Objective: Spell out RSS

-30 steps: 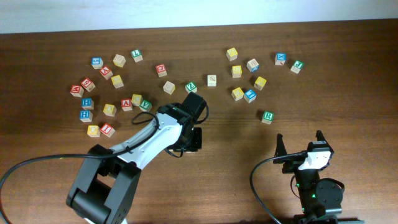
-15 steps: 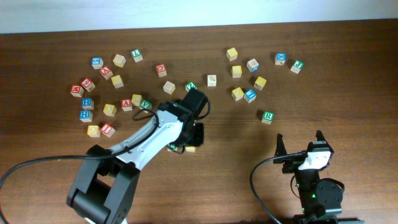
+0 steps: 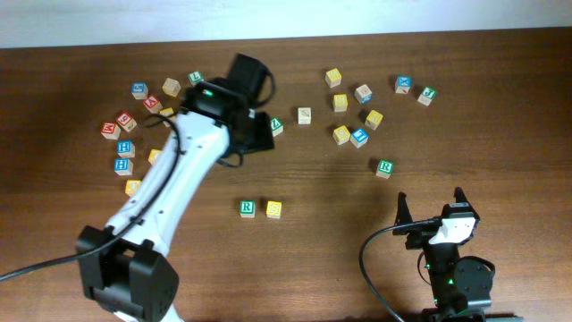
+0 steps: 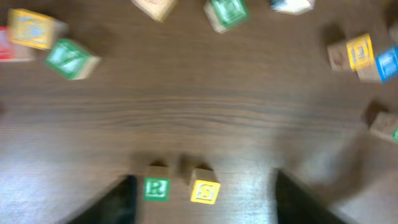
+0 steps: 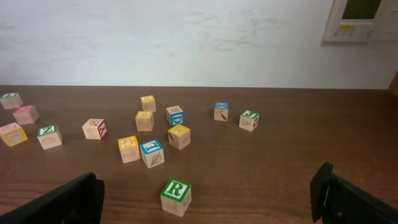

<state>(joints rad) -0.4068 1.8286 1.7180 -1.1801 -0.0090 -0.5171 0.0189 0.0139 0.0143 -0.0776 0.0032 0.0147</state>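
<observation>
Our left gripper (image 3: 256, 134) hangs open and empty; our right gripper (image 3: 430, 200) gapes empty too. We see the green R block (image 3: 248, 208) just beside a yellow block (image 3: 273, 209), a small gap between them, on the table (image 3: 322, 237).

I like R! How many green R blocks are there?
2: an R block beside the yellow block in front, a spare R block alone further right. The left arm may hide others.

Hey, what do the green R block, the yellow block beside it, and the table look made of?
Green R block and yellow block: probably unfinished wood, pale tan sides visible, with matte printed faces. Table: dark brown streaked grain, faint sheen; wood or laminate, unclear which.
</observation>
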